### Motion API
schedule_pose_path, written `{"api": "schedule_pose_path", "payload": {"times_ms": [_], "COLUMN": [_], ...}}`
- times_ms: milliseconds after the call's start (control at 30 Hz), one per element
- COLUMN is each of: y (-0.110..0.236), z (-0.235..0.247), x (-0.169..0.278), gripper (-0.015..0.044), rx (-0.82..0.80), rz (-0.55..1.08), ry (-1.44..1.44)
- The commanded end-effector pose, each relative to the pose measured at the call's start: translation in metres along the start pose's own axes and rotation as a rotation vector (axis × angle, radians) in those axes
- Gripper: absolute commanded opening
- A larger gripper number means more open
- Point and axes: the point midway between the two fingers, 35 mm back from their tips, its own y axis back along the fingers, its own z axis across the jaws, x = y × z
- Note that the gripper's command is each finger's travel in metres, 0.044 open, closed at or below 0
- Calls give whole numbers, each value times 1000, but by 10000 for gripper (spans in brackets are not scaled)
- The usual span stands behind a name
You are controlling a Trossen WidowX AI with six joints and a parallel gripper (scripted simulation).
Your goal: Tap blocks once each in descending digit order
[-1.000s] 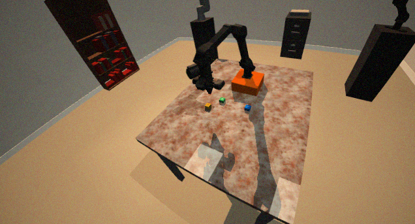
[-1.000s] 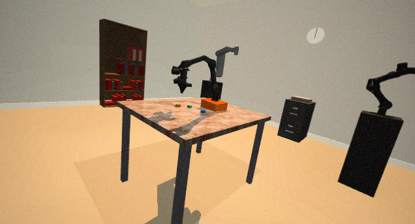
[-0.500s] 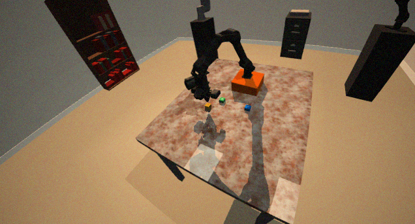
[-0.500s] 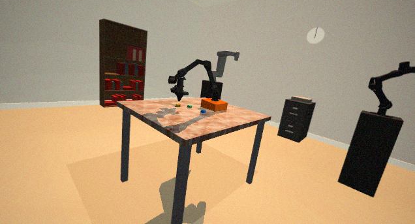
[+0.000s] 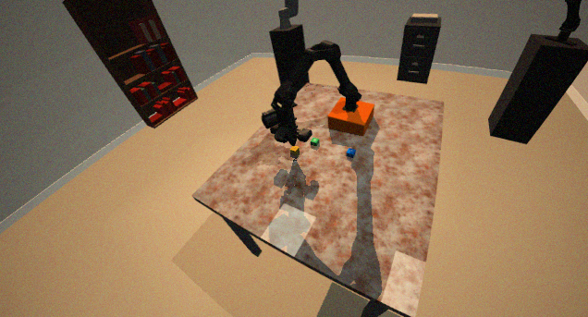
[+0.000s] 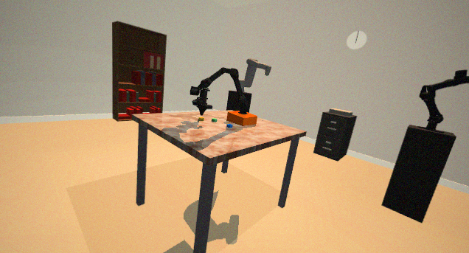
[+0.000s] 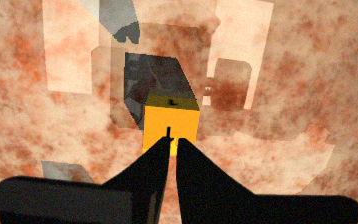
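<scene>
Three small blocks on the marbled table [image 5: 407, 180], placed relative to the orange base [image 5: 365, 113] of the arm: blue block [image 5: 350, 152] just in front of the base; green block [image 5: 314, 142] beside the base's left front corner; yellow block [image 5: 294, 152] farther left, beyond the green one. Gripper [image 7: 173, 142]: fingers nearly together, nothing between them, poised directly above the yellow block [image 7: 171, 127]. Digit on the yellow block's top too small to read. Bookshelf [image 5: 83, 14] stands well beyond the table.
</scene>
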Motion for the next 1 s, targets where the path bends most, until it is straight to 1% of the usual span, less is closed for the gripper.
{"api": "schedule_pose_path", "payload": {"times_ms": [0,300,500,600,733,800,967], "y": [-7,-21,-22,4,8,10,28], "z": [1,1,1,1,1,13,99], "x": [1,1,1,1,1,-3,-20], "gripper": [20,20,20,20,20,72,204], "rx": [-3,-4,-4,-3,-3,-4,-7], "rz": [2,2,2,2,2,3,5], "ry": [-3,-3,-3,-3,-3,-3,-3]}}
